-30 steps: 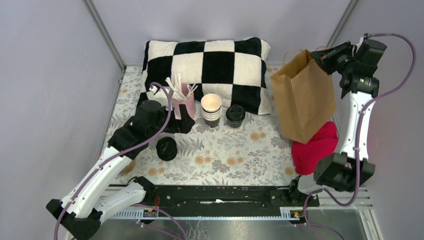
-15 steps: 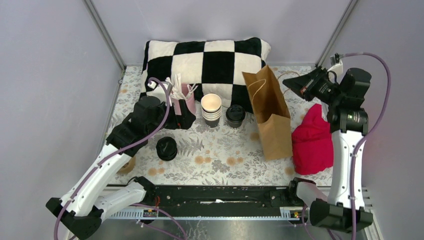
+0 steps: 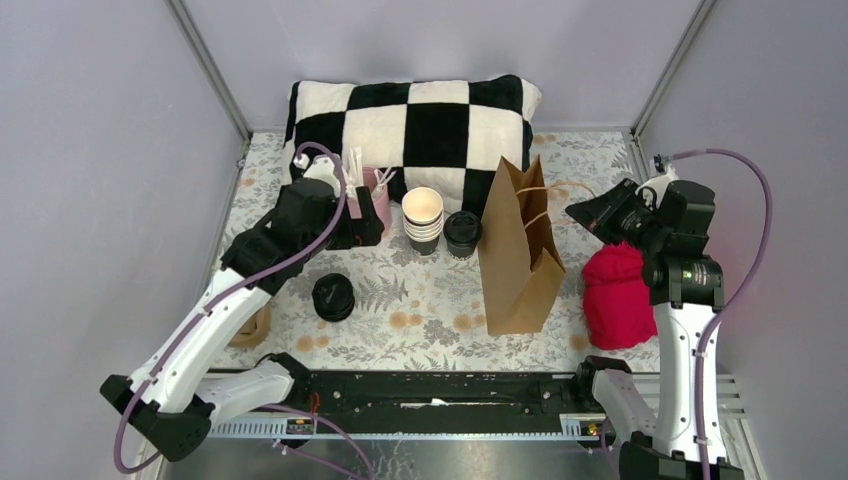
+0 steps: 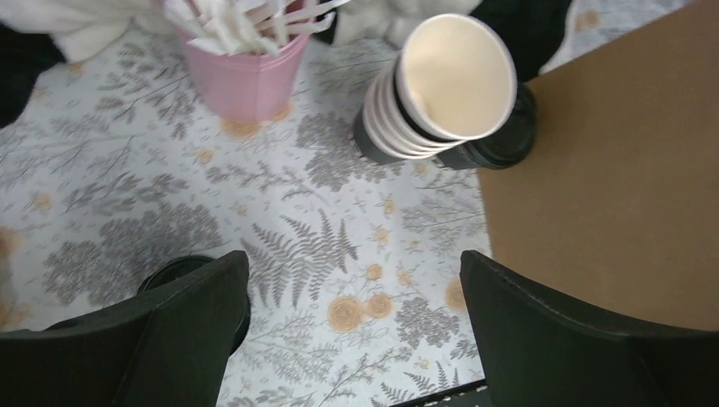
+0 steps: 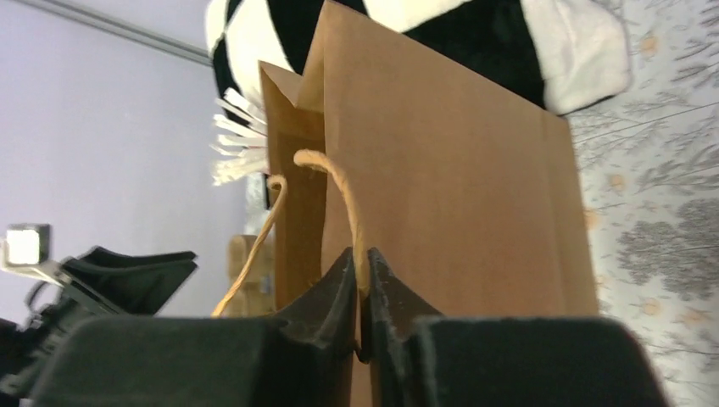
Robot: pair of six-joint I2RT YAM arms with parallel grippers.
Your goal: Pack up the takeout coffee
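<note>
The takeout coffee, a black cup with a black lid, stands in front of the pillow; in the left wrist view only part of the coffee shows behind the cup stack. A brown paper bag stands upright just to its right. My right gripper is at the bag's right, shut on the bag's twine handle. My left gripper hovers left of the cups. It is open, with only patterned cloth between its fingers.
A stack of lidless cups touches the coffee's left side. A pink cup of stirrers is further left. A lone black lid lies nearer. A checkered pillow fills the back, a red cloth lies right.
My right gripper has swung left and down with the bag, from the far right to beside the coffee, where it stands upright. The left gripper has edged slightly toward the back.
</note>
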